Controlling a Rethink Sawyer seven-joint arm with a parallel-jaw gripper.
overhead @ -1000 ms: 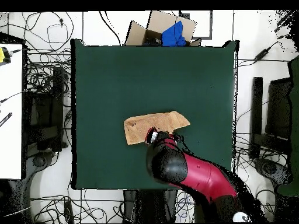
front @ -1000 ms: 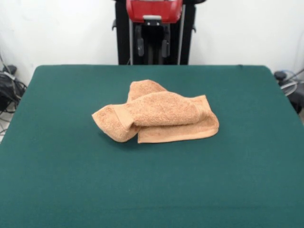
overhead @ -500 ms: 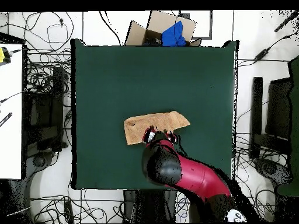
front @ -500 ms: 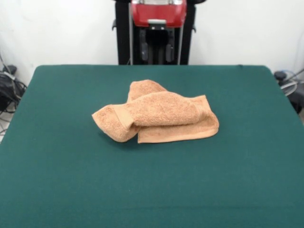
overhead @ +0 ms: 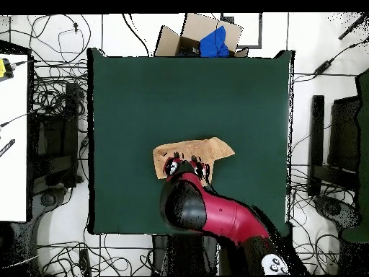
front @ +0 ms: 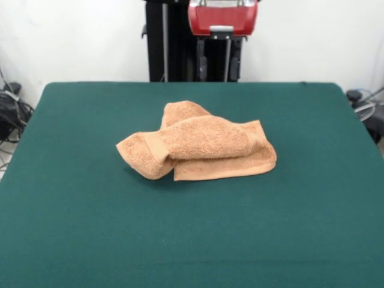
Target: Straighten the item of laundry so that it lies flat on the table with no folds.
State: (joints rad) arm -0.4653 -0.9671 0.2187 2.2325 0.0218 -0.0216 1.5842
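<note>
Folded towel near mid-worktop — arm above it

The light-orange terry-cloth towel (front: 198, 147) lies doubled over on the dark green cloth worktop (front: 72, 228), long axis side to side, hemmed end leftward. Red-and-black pincer (overhead: 184, 169) above it — wide open and empty.
</note>
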